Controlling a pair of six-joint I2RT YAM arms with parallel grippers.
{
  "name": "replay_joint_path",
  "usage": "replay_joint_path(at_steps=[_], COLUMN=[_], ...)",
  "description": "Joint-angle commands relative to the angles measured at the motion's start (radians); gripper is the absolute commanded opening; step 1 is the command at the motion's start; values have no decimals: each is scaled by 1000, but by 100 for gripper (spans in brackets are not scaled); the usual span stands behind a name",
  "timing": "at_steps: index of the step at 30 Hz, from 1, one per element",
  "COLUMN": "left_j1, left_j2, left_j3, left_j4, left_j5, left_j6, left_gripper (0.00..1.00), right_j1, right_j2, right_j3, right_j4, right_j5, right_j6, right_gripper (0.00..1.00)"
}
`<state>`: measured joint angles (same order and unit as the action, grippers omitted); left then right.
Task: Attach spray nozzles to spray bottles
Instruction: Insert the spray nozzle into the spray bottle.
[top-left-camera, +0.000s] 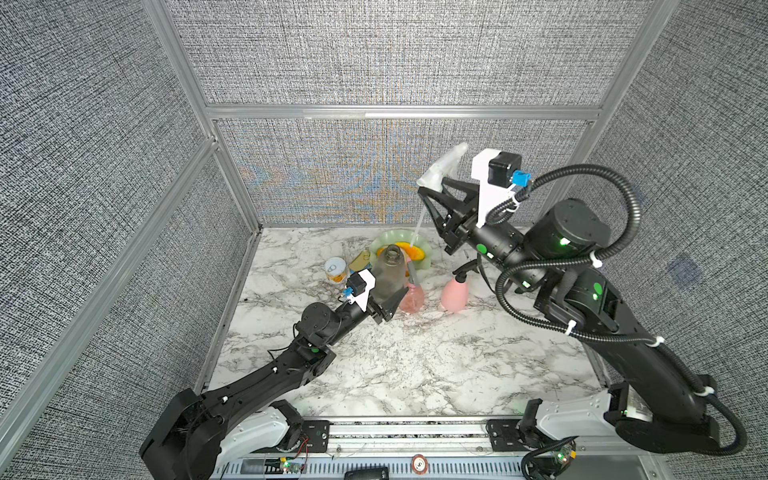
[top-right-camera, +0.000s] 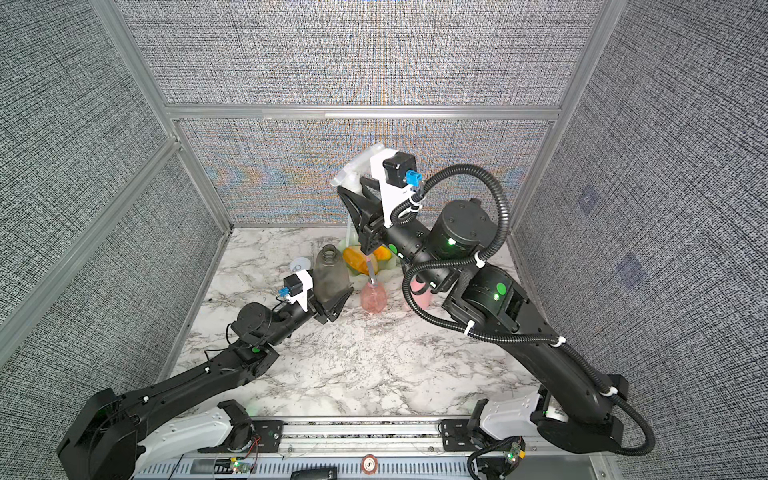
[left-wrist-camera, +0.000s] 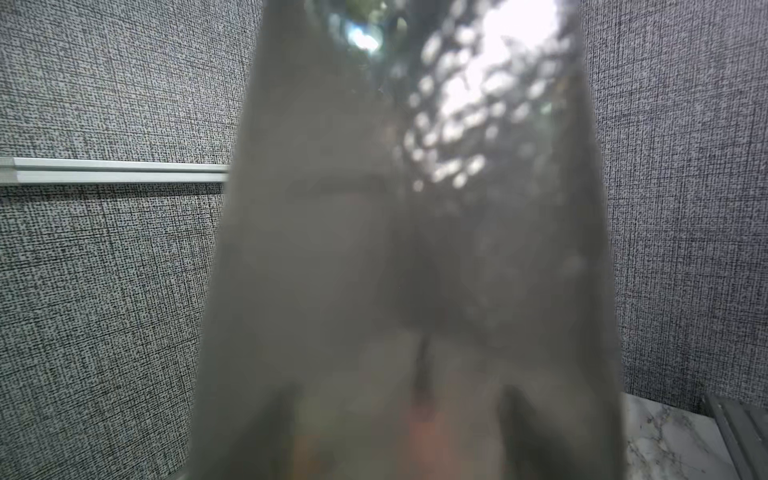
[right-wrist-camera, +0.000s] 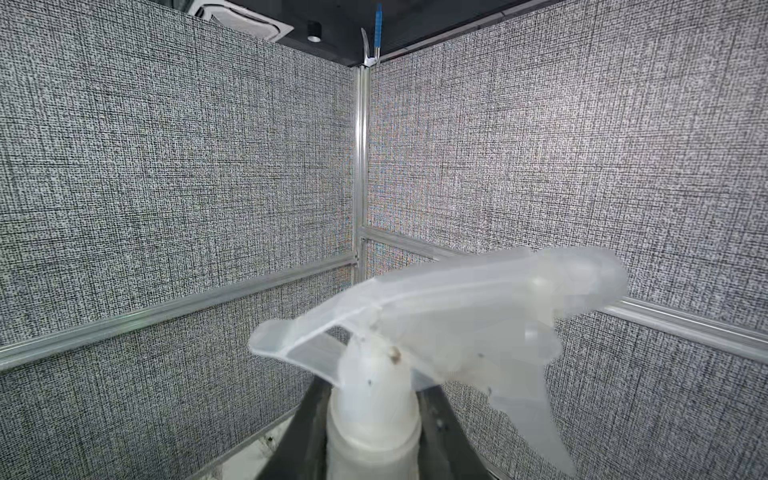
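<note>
The left gripper (top-left-camera: 388, 304) is clenched around the lower body of the smoky grey bottle (top-left-camera: 388, 272) and holds it roughly upright, with the open neck above the fingers and no nozzle on it. In the left wrist view the bottle (left-wrist-camera: 374, 249) fills most of the frame as a blurred grey shape.

The right gripper (top-left-camera: 433, 186) is raised well above the left one and grasps the pale nozzle (top-left-camera: 444, 164) at its collar. In the right wrist view a dark finger (right-wrist-camera: 299, 436) presses on each side of that collar, and the trigger head (right-wrist-camera: 457, 307) sticks out past the fingertips. The dip tube (top-left-camera: 419, 220) hangs down from the gripper. Its lower end is near the grey bottle's neck but not in it — how far apart they are in depth I cannot tell.

The clear pink bottle (top-left-camera: 412, 301) stands on the marble table (top-left-camera: 395, 365) just beside the left gripper, on the side toward the right arm. The grey-and-pink nozzle (top-left-camera: 411, 272) is set in its neck. Beyond it, below the right gripper's wrist, stands the pastel pink bottle (top-left-camera: 454, 295), topped by the black nozzle (top-left-camera: 467, 268). A tin can (top-left-camera: 336, 269) sits behind the left wrist camera, and a green dish (top-left-camera: 384, 241) lies past the grey bottle.
</note>
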<state>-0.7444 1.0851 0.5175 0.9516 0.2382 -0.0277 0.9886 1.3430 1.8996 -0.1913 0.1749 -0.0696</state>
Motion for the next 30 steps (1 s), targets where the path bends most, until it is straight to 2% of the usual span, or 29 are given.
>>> replay_joint_path(at_steps=[1,8,21,30], left_j1=[-1,-1,-1,-1], left_j2=[-6,9,20,-3], left_j3=[-2,-5,-1,2], left_j4=[44,32,23,12], left_j5=[16,10,11,4], left_j6=[-19,-25,-26,-29], left_gripper=[64,64,64,64], right_j1=[-1,-16,-28,-41], right_j2=[22,17,48,25], right_j3=[29,-2,29,-170], right_j4=[-1,66,35,129], right_j5=[-68,-117,-162,-210], right_j6=[8,21,53,140], right_gripper=[23,21,20,19])
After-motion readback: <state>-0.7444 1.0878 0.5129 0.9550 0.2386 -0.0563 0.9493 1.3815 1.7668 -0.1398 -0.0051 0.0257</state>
